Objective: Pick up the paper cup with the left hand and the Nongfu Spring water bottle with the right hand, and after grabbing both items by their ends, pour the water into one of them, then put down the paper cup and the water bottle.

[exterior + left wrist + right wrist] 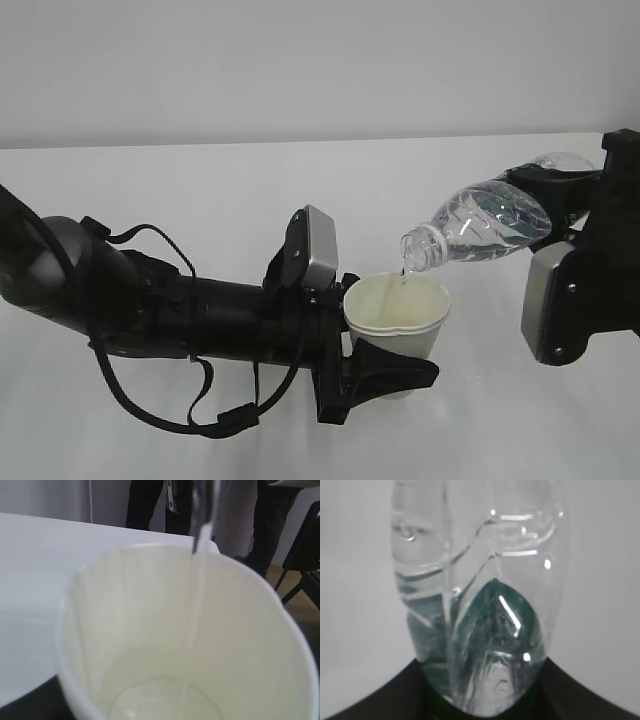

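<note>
My left gripper (pixel 385 345) is shut on the paper cup (pixel 400 312), holding it upright above the table by its lower part. My right gripper (pixel 555 205) is shut on the base end of the Nongfu Spring water bottle (pixel 490 222). The bottle is tilted with its open neck (pixel 420 250) down over the cup's rim. A thin stream of water (pixel 404 272) runs into the cup. The left wrist view looks into the cup (pixel 110 630), where the stream (pixel 199 610) falls to a shallow pool (pixel 160 702). The right wrist view shows the bottle (pixel 480 595) between the black jaws.
The white table (pixel 200 180) spreads under both arms. The left arm's black cables (pixel 150 400) loop low near the front edge. Beyond the table's far edge stand dark-clothed legs (pixel 145 505) and a black chair (pixel 305 555).
</note>
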Motion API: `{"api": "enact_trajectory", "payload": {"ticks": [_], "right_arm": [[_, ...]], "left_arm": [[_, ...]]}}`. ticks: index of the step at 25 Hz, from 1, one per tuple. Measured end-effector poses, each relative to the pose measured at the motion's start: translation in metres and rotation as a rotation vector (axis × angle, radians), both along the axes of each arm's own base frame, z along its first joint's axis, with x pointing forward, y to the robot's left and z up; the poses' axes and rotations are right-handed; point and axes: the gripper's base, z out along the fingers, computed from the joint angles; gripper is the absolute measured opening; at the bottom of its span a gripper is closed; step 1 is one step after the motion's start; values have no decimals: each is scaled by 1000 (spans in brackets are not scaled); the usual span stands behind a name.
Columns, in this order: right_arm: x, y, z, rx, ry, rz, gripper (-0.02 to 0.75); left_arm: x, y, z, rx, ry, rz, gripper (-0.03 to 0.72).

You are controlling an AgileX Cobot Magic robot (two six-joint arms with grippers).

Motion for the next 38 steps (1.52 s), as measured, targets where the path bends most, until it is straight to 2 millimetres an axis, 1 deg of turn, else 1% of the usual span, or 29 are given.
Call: {"api": "enact_trajectory", "payload": {"ticks": [38], "right_arm": [[0,0,1,-19,-14,5,321]], "left_arm": [[0,0,0,0,0,0,472]]}}
